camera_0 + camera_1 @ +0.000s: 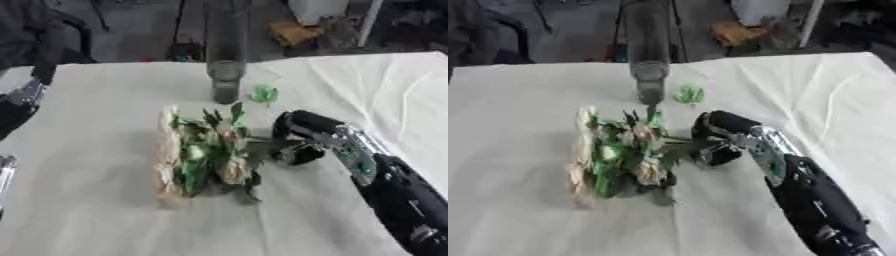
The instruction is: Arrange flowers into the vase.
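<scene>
Nearest the camera, the right arm [402,200] comes in from the lower right corner over the white table [79,200]. At its end the right hand [297,137] lies on the cloth, fingers curled round the green stems of the flowers [206,152], which stick out toward it. That bunch lies flat at the middle of the table, just left of the hand, cream blooms and green leaves pointing away from it. Behind the bunch, near the far edge, stands the vase [226,80], upright and apart from the flowers. Just right of its foot lies a small green leaf [264,93]. At the left edge, parts of the left hand [19,102] show; whether its fingers are apart or together I cannot tell.
</scene>
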Available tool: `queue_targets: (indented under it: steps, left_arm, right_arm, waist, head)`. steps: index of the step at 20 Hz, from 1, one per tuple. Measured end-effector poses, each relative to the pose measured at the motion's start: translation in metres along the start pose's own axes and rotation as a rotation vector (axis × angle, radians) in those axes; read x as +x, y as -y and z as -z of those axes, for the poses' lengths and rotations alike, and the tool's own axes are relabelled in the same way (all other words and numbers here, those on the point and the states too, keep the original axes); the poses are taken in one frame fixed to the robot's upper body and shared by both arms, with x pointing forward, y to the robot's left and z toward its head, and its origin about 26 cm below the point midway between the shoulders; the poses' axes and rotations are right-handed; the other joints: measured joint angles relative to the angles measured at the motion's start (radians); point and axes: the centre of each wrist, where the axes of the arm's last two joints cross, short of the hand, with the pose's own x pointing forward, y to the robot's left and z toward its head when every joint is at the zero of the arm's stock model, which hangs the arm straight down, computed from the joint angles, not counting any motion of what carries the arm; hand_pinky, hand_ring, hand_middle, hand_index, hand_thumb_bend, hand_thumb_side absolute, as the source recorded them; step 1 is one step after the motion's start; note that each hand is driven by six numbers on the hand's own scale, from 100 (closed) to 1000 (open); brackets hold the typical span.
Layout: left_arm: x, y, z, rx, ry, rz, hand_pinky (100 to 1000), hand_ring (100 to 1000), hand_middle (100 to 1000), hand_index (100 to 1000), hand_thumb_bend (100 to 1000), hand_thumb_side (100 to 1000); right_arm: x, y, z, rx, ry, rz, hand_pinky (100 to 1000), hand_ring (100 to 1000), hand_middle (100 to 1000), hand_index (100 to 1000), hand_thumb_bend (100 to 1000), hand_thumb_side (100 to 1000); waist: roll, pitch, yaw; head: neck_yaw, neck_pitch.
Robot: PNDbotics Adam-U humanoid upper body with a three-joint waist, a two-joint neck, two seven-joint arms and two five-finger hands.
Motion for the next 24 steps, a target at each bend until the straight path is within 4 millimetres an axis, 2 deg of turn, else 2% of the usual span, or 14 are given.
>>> queue_targets:
  steps: [5, 8, 10, 14, 18, 24]
  left_arm:
    - [0.000, 0.000, 0.000, 0.000, 0.000, -0.001, 588, 438, 472, 385, 745, 326]
    - [0.000, 0.000, 0.000, 0.000, -0.001, -0.002, 588, 438, 472, 385, 745, 327]
    - [0.000, 0.000, 0.000, 0.000, -0.001, -0.002, 588, 438, 472, 385, 745, 326]
    - [0.000, 0.000, 0.000, -0.001, -0.001, -0.003, 588, 438, 472, 386, 745, 327]
    - [0.000, 0.000, 0.000, -0.001, -0.001, -0.003, 588, 438, 472, 386, 743, 326]
    - [0.000, 0.000, 0.000, -0.001, -0.002, -0.003, 590, 438, 472, 386, 742, 328]
  right_arm:
    - [0.001, -0.005, -0.001, -0.061, -0.022, 0.001, 110, 387, 266, 338, 291, 244]
    - [0.001, -0.005, -0.001, -0.102, -0.038, -0.008, 100, 344, 225, 303, 290, 310]
    - [0.001, -0.007, -0.001, -0.131, -0.052, -0.006, 100, 290, 176, 263, 209, 337]
    - [0.001, -0.010, -0.001, -0.202, -0.090, 0.006, 100, 205, 100, 260, 116, 399]
    - [-0.001, -0.012, -0.002, -0.269, -0.132, 0.013, 100, 155, 100, 254, 100, 461]
    - [-0.005, -0.018, -0.005, -0.346, -0.187, 0.021, 100, 123, 100, 237, 100, 484]
  waist:
    - [0.003, 0.005, 0.001]
    - [0.003, 0.005, 0.002]
    - [0.003, 0.005, 0.002]
    - [0.004, 0.005, 0.002]
    - [0.004, 0.005, 0.002]
    - [0.005, 0.005, 0.001]
  head:
    - [0.000, 0.000]
    - [0.000, 0.000]
    - [0.000, 0.000]
    - [-0.001, 0.000]
    - [-0.001, -0.002]
    - [-0.002, -0.007]
